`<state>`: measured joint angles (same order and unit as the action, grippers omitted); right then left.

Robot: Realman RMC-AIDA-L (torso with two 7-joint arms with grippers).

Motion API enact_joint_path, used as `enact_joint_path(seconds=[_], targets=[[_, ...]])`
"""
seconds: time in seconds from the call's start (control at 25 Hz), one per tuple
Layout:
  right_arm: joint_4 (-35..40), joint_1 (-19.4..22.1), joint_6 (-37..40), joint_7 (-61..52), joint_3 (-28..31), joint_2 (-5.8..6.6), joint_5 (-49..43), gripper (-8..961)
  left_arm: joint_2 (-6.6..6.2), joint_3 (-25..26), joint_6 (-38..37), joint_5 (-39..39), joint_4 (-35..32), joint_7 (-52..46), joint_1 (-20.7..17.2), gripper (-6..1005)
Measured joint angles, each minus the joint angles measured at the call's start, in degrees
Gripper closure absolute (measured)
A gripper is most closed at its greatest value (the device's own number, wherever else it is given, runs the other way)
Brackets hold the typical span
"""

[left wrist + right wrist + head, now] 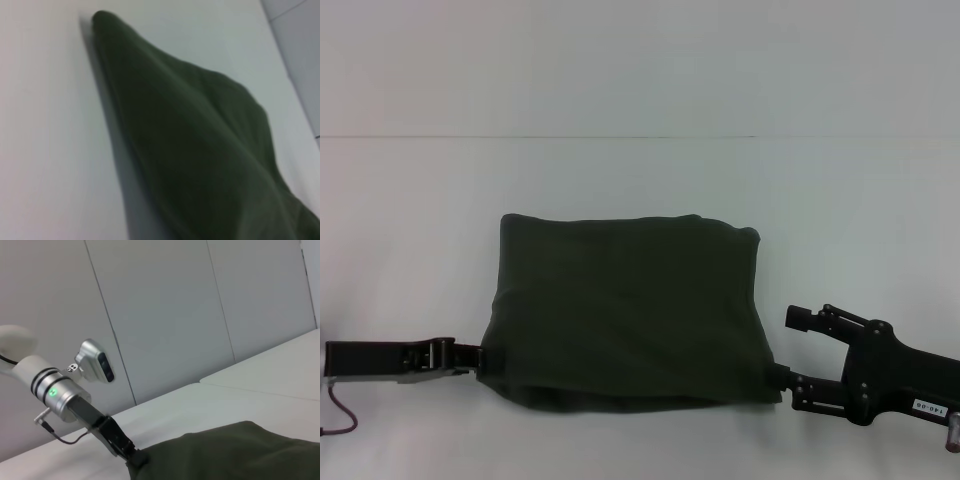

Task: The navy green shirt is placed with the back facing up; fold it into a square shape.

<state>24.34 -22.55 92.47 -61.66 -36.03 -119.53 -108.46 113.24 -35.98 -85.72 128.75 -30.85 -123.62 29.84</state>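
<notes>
The navy green shirt [628, 312] lies folded into a rough square in the middle of the white table [640, 180]. It also shows in the left wrist view [200, 150] and the right wrist view [235, 452]. My left gripper [480, 358] lies low at the shirt's near left edge and is shut on the cloth there; the right wrist view shows its tip [136, 458] meeting the cloth. My right gripper [790, 350] is open beside the shirt's near right corner, its nearer finger [788, 379] right at the cloth's edge.
A grey panelled wall [165, 315] stands behind the table. A thin cable [340, 415] hangs by the left arm at the table's near left.
</notes>
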Motion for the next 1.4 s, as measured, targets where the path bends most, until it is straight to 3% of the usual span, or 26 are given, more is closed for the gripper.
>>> enact_joint_path(seconds=[0.28,0.52,0.76,1.08,1.2,1.4], targets=[[0.66,-0.08,-0.49,1.33,0.39,0.06,0.00,35,1.05,5.90,-4.83,-0.12,-4.22,10.08,-2.86,841],[0.86,-0.06,-0.41,3.56,0.47,0.01,0.20,34,2.16,11.56,-9.45,-0.70,-9.08,19.99,-5.63,610],[1.28,1.89,1.60,9.21,0.87,-0.03,0.36,35,5.65,15.40,-20.12,-6.38,-12.93,36.49,-9.21,389],[-1.90,6.34,5.29,18.64,5.08,-0.41,0.52,37,10.76,15.00,-21.10,-6.79,-13.31,56.56,-13.94,165],[-3.81,7.93,4.01,20.83,5.68,-0.47,0.48,37,10.79,15.12,-19.51,-6.49,-8.95,61.87,-15.06,122],[-5.42,10.02,0.01,23.37,6.56,-0.46,0.26,38,10.71,14.93,-16.43,-5.44,-7.14,63.51,-16.20,110]])
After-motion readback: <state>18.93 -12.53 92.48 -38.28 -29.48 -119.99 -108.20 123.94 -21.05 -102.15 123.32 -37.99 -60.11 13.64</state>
